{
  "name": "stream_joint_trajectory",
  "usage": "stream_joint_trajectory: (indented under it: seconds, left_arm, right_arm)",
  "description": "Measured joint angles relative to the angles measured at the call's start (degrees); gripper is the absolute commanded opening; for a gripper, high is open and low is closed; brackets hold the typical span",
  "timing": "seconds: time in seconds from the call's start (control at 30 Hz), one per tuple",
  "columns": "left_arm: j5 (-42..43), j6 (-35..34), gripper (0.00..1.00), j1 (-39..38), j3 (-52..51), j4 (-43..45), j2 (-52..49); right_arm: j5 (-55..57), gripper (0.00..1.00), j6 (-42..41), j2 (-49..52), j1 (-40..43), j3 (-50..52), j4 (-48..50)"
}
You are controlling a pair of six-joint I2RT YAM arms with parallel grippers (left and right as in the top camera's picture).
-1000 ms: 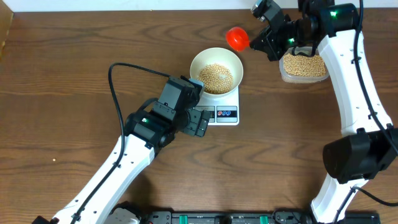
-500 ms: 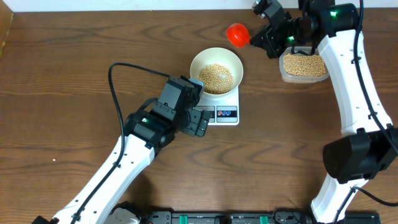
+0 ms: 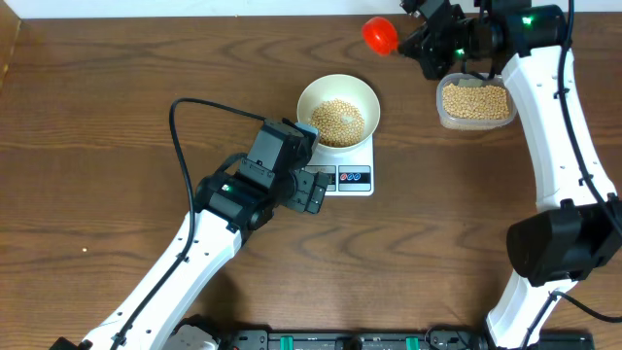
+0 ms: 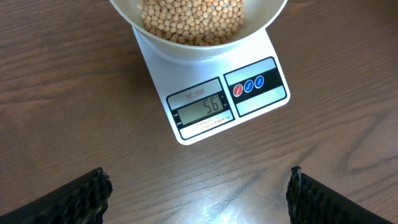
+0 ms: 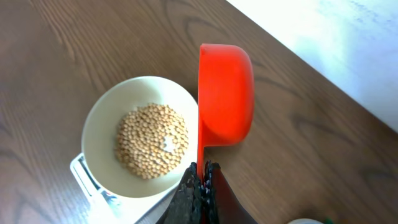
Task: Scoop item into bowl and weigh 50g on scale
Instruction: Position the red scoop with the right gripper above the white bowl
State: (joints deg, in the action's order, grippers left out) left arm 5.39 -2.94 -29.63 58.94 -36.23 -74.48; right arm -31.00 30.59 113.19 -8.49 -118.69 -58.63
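The white bowl (image 3: 338,109) sits on the white scale (image 3: 352,179) with a heap of tan beans (image 3: 336,121) inside. In the left wrist view the scale (image 4: 249,93) shows its grey display, and the bowl (image 4: 199,25) with beans (image 4: 193,18) is at the top. My left gripper (image 4: 199,199) hangs open just in front of the scale, nothing between its fingers (image 4: 81,196). My right gripper (image 5: 201,171) is shut on the handle of a red scoop (image 5: 225,93), held high beyond the bowl (image 5: 140,134); the red scoop (image 3: 380,34) is at the table's far edge in the overhead view.
A clear plastic container (image 3: 474,101) full of beans stands at the back right, under the right arm (image 3: 544,117). The left arm (image 3: 224,214) stretches from the front left, with its black cable (image 3: 180,126) looping over the wood.
The right gripper has carried the red scoop up and to the right, away from the bowl toward the far edge. The left arm has stayed still.
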Motion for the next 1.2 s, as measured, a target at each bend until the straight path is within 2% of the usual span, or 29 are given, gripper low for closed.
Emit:
stream_joint_trajectory:
  seconds: [0.4,0.6,0.83,1.2]
  left_arm:
    - [0.0,0.0,0.92,0.0,0.0,0.0,0.0]
    - [0.0,0.0,0.92,0.0,0.0,0.0,0.0]
    - [0.0,0.0,0.92,0.0,0.0,0.0,0.0]
    - [0.0,0.0,0.92,0.0,0.0,0.0,0.0]
  right_arm:
    - [-0.5,0.02,2.6,0.0,0.0,0.0,-3.0]
    - [-1.1,0.02,2.6,0.0,-2.9,0.4,-4.5]
    - [2.2,0.01,2.6,0.1,-7.9,6.7,0.2]
    - [3.9,0.01,1.2,0.8,-8.4,15.0,7.1]
